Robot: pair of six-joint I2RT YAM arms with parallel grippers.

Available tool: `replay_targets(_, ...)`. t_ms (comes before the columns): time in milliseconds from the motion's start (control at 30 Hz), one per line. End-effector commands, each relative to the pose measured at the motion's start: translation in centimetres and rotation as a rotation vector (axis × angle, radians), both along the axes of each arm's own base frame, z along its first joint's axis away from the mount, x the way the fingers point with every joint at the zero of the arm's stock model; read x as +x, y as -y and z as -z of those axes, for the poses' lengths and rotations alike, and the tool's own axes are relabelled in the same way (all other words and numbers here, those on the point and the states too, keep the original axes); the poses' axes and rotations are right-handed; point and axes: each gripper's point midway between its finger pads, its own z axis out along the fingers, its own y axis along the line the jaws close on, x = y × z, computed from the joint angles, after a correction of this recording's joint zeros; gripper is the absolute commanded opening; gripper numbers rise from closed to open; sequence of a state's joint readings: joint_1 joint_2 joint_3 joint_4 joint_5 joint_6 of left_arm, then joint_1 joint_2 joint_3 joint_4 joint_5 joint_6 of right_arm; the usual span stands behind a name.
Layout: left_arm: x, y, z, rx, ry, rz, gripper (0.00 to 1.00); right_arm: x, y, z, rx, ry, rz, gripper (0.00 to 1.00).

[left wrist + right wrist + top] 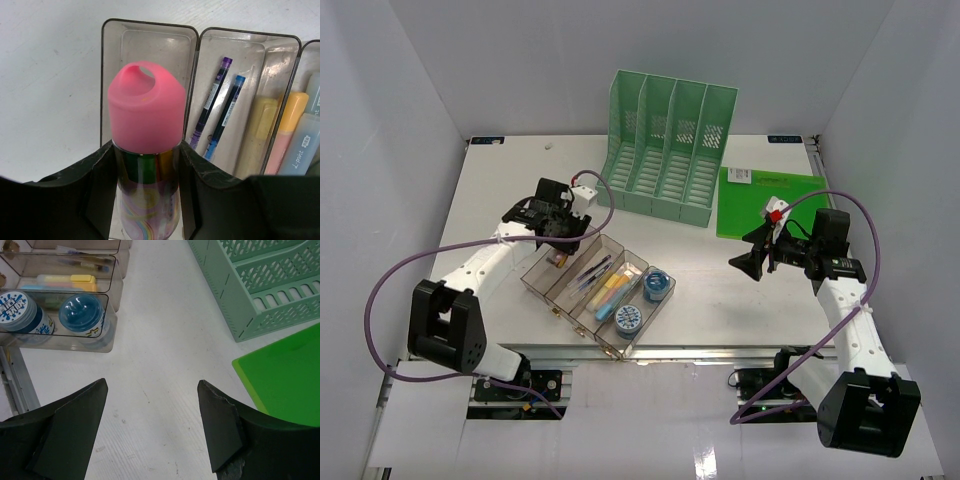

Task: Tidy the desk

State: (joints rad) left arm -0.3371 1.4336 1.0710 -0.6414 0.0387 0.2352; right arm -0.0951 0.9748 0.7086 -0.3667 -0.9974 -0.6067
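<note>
Clear glossy plastic tray (150,25) — matt white desk (720,300).

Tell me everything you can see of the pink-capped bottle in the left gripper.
The pink-capped bottle is a cylinder with a glossy rainbow-swirl label and a matte pink cap notched at its tip. The left gripper clamps its body from both sides. It lines up with the end compartment of the clear tray, cap toward the far wall. Its base is hidden.

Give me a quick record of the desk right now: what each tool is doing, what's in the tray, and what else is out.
left tool: shut on pink-capped bottle, at empty end compartment of tray
right tool: open, empty, above desk
tray contents: pens, highlighters, two jars
elsewhere: green rack at back, green folder beside it
</note>
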Motion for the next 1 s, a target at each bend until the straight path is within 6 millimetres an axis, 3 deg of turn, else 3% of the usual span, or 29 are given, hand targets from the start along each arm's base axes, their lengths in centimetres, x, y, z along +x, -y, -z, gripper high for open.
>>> replay_targets(0, 0.6, -0.6, -0.1, 0.057, 0.072, -0.011, 0.37, 0.4, 0.1, -0.6, 0.004, 0.020, -0.004, 0.79)
replay_targets(133, 0.9, -1.8, -0.6, 0.093, 0.118, -0.083, 0.59, 0.5, 0.2, -0.4, 0.002, 0.019, -0.004, 0.79)
replay_targets(167, 1.0, -1.9, -0.8, 0.093, 0.125, -0.096, 0.61, 0.4, 0.2, -0.4, 0.001, 0.019, -0.004, 0.79)
replay_targets(300, 1.7, -2.3, -2.8, 0.078, 0.198, -0.145, 0.75, 0.5, 0.3, -0.1, -0.012, 0.027, -0.003, 0.80)
replay_targets(367, 1.9, -2.1, -3.4, 0.056, 0.223, -0.154, 0.88, 0.5, 0.3, 0.1, -0.014, 0.028, -0.006, 0.80)
replay_targets(500, 1.8, -1.2, -4.4, -0.012, 0.238, -0.153, 0.89, 0.4, 0.5, 0.3, -0.030, 0.039, -0.012, 0.81)
replay_targets(600, 1.4, 0.3, -7.2, -0.149, 0.307, -0.152, 0.96, 0.5, 0.9, 1.0, -0.090, 0.096, -0.029, 0.82)
replay_targets(800, -1.4, 4.0, -12.3, -0.520, 0.439, -0.084, 0.98, -0.9, 2.3, 5.4, -0.381, 0.353, -0.237, 0.84)
replay_targets(867, -2.6, 4.4, -12.1, -0.583, 0.447, -0.067, 0.98, -0.2, 3.7, 6.6, -0.536, 0.441, -0.273, 0.87)
replay_targets(967, -3.8, 4.9, -11.7, -0.628, 0.456, -0.025, 0.98, 2.5, 6.4, 7.8, -0.690, 0.422, -0.239, 0.88)
